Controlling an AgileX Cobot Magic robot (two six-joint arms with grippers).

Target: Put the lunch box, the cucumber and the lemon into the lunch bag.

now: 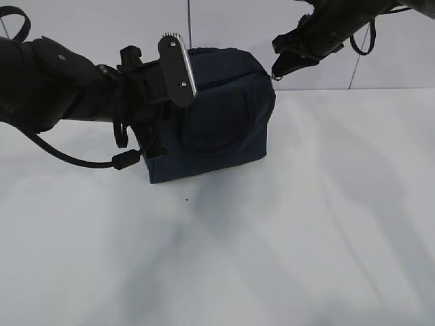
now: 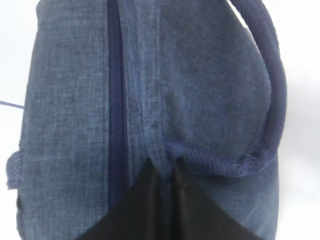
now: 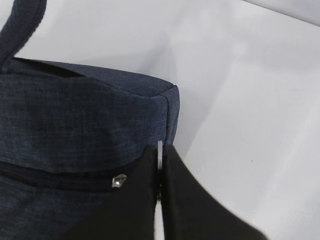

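the left gripper (image 2: pixel 165 175) is clamped on fabric of the lunch bag (image 1: pixel 217 122) beside its handle (image 2: pixel 270 85), while the right gripper (image 3: pixel 159 165) pinches the metal zipper pull (image 3: pixel 159 150).

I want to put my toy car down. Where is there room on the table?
The table is bare in front of the bag and out to its right, below the right gripper. The crowded spot is up at the bag: the left gripper presses on its left side, and the right gripper pinches the zipper pull at its top right corner.
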